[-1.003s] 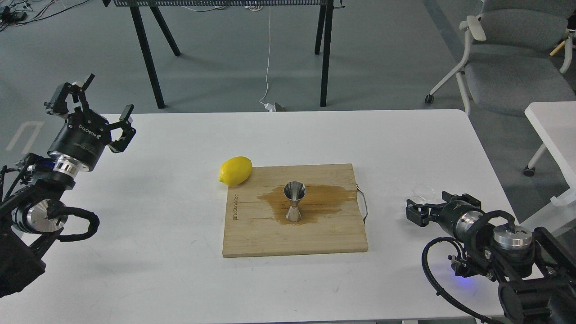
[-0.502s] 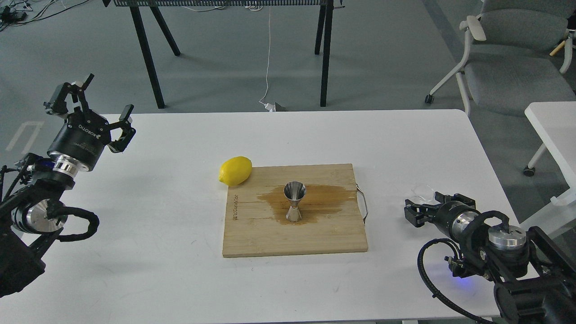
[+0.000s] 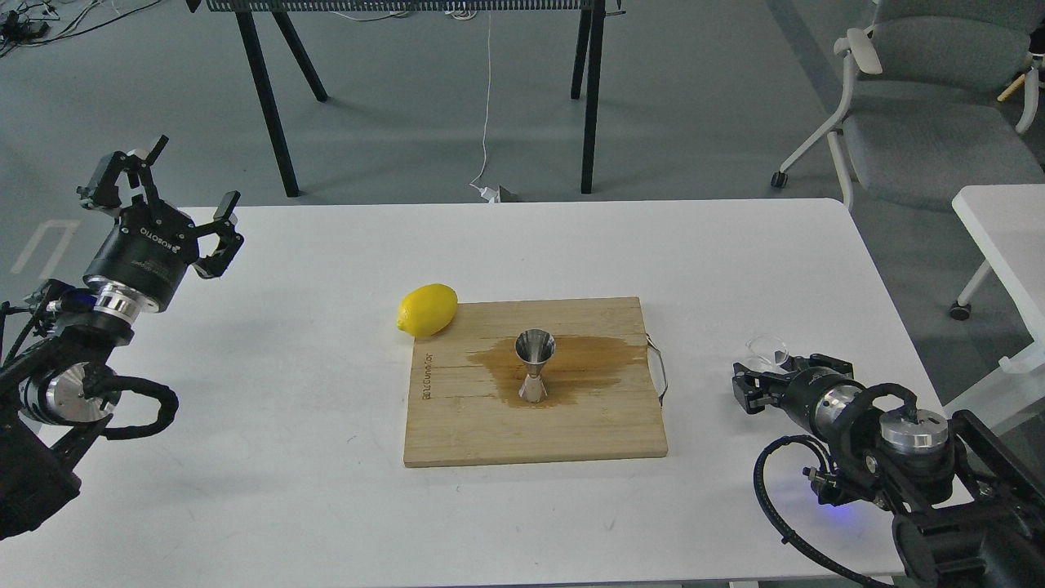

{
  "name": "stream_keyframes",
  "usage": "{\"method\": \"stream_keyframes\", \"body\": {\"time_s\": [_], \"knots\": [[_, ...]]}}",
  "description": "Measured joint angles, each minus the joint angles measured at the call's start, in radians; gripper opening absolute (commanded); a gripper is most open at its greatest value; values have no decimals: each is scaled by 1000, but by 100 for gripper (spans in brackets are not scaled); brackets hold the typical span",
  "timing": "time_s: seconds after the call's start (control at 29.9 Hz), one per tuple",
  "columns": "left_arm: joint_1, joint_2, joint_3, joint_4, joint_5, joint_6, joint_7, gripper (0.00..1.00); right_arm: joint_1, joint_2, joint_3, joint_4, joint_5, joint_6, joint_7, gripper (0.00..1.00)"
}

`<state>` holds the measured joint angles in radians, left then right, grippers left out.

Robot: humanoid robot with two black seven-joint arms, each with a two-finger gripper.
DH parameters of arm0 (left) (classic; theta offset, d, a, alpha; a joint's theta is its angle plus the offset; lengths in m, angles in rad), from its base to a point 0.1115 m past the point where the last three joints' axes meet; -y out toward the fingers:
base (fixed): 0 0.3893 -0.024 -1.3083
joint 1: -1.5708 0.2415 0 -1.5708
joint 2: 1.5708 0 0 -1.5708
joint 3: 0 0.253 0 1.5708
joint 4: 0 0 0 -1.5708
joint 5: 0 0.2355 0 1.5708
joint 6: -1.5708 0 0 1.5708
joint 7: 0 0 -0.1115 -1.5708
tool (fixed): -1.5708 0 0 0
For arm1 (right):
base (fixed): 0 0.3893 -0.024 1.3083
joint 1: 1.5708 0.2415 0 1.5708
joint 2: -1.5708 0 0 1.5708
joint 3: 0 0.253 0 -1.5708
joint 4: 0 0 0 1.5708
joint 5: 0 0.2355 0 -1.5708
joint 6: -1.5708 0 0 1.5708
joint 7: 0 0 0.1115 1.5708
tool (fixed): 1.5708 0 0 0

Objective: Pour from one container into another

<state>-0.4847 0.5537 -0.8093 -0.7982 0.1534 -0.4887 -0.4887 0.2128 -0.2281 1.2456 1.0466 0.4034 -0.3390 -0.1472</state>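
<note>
The steel jigger (image 3: 534,366) stands upright in the middle of the wooden cutting board (image 3: 457,425), in a brown wet stain (image 3: 592,359). The small clear glass cup (image 3: 767,349) rests on the white table to the right of the board. My right gripper (image 3: 775,374) lies low with its fingers around the cup, closing on it. Raised over the table's far left, my left gripper (image 3: 167,200) is open and empty.
A yellow lemon (image 3: 427,309) touches the board's back left corner. A metal handle (image 3: 658,371) sticks out of the board's right edge. The table's right edge (image 3: 886,302) runs close behind the cup, with a grey chair (image 3: 931,106) beyond.
My right gripper has slid slightly down and left, onto the glass cup, which now shows more fully. The left arm has barely shifted.
</note>
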Motion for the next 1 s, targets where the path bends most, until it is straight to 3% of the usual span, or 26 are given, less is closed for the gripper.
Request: {"method": "stream_keyframes", "body": {"time_s": [1.0], "knots": [[2, -1, 2, 8, 0, 0, 0, 98, -1, -7, -2, 0, 0, 23, 0, 47]]}}
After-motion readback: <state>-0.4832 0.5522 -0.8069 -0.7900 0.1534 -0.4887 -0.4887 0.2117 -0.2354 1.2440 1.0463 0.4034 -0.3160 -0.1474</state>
